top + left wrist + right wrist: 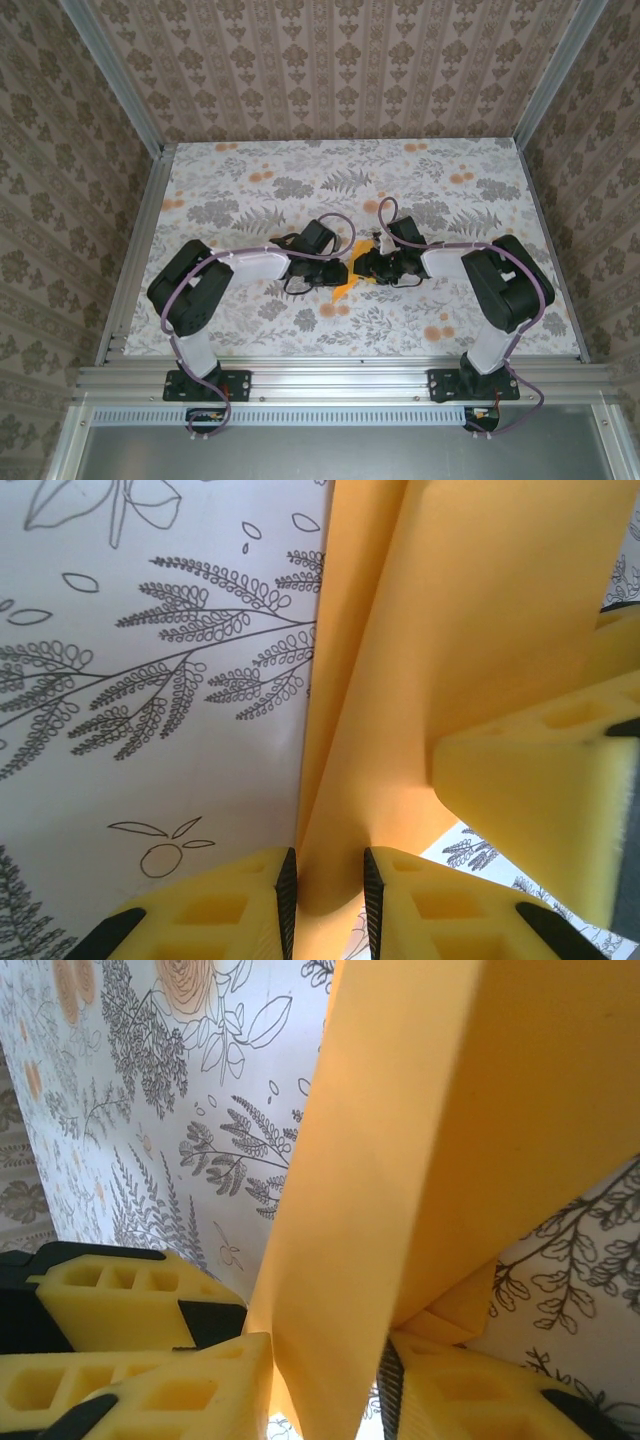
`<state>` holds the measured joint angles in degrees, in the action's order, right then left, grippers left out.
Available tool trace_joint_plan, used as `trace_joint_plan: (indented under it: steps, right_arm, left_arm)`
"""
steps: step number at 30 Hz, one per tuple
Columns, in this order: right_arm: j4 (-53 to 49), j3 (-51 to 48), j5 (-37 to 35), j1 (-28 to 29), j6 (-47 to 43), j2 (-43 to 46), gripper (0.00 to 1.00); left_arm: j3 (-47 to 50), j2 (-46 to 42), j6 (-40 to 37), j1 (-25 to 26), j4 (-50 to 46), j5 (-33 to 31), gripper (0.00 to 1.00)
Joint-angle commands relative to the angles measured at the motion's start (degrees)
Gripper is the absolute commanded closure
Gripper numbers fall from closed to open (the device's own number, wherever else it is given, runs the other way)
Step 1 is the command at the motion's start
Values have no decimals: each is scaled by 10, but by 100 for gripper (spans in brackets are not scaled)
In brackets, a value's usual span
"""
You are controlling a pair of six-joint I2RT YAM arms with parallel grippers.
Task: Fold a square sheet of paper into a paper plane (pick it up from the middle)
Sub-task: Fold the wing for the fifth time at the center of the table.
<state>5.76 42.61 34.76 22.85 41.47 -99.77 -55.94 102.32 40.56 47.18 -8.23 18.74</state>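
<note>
Where the fixed overhead camera looks down, we count two arms meeting mid-table and one orange sheet of paper [345,287]. It sits between the left gripper [337,272] and the right gripper [364,267]. The sheet is small here and largely hidden by both grippers, whose jaws are too tiny to read.

From the left wrist, we see that gripper's two yellow fingers [240,915] part open around a folded edge of the sheet, which rises off the floral table [150,760]. One blurred finger of the right gripper cuts in from the right.

From the right wrist, its two fingers [180,1390] are closing around the same sheet, probably along a lengthwise crease. One finger of the left gripper shows lower left. The frame cuts off the paper's top.
</note>
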Motion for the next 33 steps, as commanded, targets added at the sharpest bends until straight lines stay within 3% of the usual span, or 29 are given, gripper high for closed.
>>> trace_joint_plan:
  steps: [1,9,17,28,33]
  right_arm:
    - [-3,-1,-66,-2,-1,-29,70]
    - [-48,9,-105,-3,1,-42,82]
    - [-57,15,-100,-5,4,-56,81]
    - [-58,19,-91,-7,3,-63,80]
    - [-61,21,-90,-7,1,-64,80]
  left_arm:
    - [-20,9,13,5,-15,-5,73]
    - [-5,-14,9,-1,-4,24,70]
    - [51,-41,-11,-48,39,92,66]
    - [78,-23,-13,-64,69,159,84]
    - [85,-16,-16,-66,82,171,85]
